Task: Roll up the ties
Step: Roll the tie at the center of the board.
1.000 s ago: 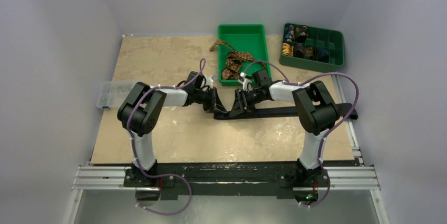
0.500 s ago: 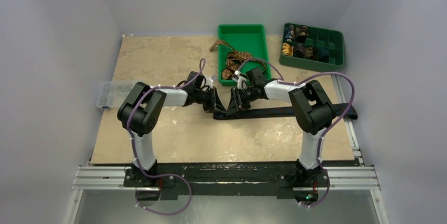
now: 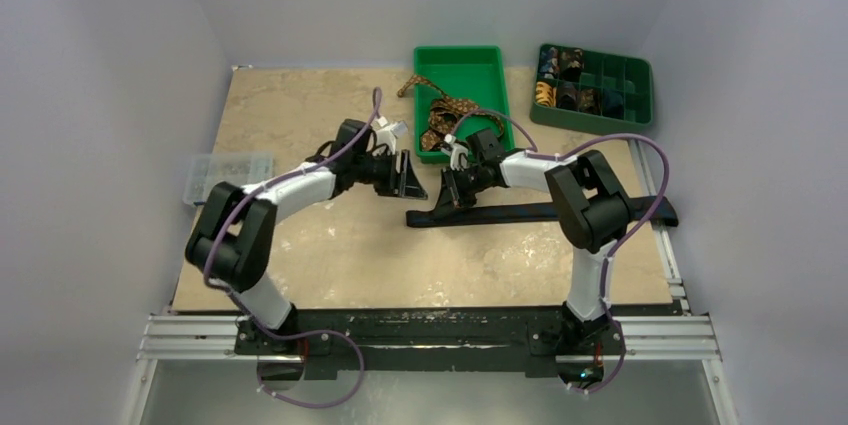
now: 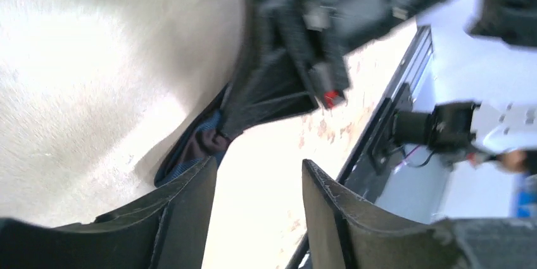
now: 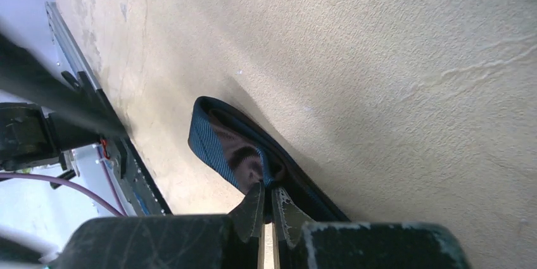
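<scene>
The marble-patterned table point(image 3: 300, 255) is shown with the dark tie point(image 3: 570, 210) laid out flat along it, just on the near side of the green tray point(image 3: 458, 49). The end of the tie nearest the tray is folded back into a first small loop. To the right of the tray, the divided box point(image 3: 590, 125) is already stocked with rolled coils. The brown tie point(image 3: 440, 117) is heaped in the tray with one end draped over its left rim, seemingly awaiting its turn. The folded loop is pinched between the closed fingers of the right gripper point(image 5: 266, 196), apparently so that the start of the roll is not allowed to spring open. The left gripper point(image 4: 259, 174) is held off the cloth just before the tray's near-left corner. Its fingers are parted and empty, and it is judged ready for a fresh hold.
</scene>
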